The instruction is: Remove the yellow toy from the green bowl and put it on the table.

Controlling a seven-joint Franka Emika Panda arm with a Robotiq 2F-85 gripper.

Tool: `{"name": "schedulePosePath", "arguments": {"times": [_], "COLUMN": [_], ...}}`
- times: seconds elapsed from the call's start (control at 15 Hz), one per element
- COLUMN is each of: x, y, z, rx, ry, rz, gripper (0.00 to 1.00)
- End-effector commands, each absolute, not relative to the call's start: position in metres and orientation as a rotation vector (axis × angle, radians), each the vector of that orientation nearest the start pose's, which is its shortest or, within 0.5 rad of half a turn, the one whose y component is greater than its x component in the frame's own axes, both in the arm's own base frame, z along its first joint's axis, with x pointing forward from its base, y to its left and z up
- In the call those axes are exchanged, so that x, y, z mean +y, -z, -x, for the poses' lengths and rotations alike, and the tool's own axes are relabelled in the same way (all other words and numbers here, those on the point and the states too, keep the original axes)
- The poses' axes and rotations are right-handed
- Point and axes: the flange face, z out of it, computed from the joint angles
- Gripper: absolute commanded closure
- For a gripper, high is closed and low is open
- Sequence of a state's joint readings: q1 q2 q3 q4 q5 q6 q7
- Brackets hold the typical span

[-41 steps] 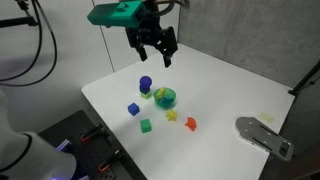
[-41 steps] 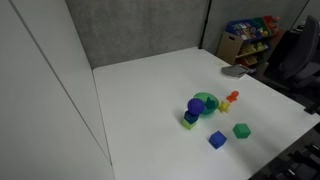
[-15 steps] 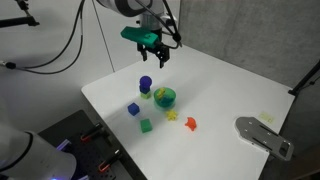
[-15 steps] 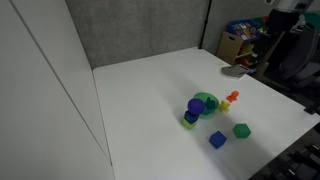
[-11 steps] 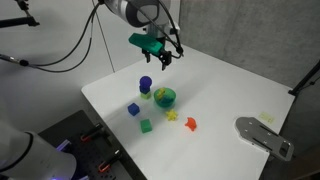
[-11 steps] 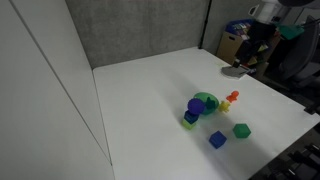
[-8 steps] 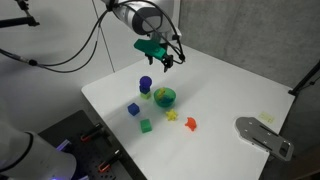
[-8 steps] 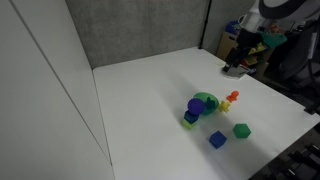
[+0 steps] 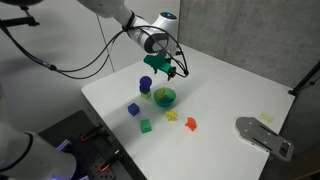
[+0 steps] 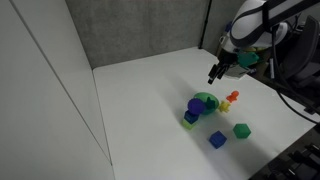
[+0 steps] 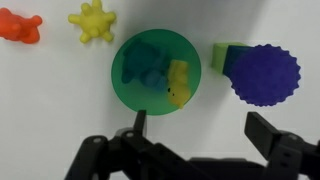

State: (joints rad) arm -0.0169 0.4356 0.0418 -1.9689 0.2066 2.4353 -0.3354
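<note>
The green bowl (image 11: 155, 70) lies on the white table (image 11: 60, 100). In the wrist view the pale-yellow toy (image 11: 179, 82) lies inside it at the right, beside a teal piece. My gripper (image 11: 200, 125) is open and empty, above the table just beside the bowl's rim. In both exterior views the bowl (image 9: 165, 97) (image 10: 205, 102) sits mid-table and my gripper (image 9: 164, 70) (image 10: 214, 76) hovers above and a little behind it.
A purple ball sits on a blue block on top of a green block (image 11: 226, 54) next to the bowl. A yellow-orange star piece (image 11: 92, 21) and a red toy (image 11: 20, 25) lie nearby. A blue cube (image 9: 133, 109) and a green cube (image 9: 146, 125) sit toward the table's front.
My gripper has come down from high above the table's back toward the bowl. The objects have not moved.
</note>
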Motion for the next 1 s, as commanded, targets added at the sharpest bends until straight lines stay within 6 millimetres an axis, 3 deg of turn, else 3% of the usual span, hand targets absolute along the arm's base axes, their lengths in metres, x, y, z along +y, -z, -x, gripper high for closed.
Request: {"name": "schedulePosePath", "arguments": {"times": [0.0, 0.4, 0.93], "x": [0.013, 0.018, 0.029], "y": [-0.221, -0.169, -0.11], "z": [-0.645, -0.668, -0.679], "rx": [-0.34, -0.339, -0.398], "ry": [0.066, -0.005, -0.116], "rz": [2.958, 2.938, 2.929], "gripper": [0.0, 0.0, 0.0]}}
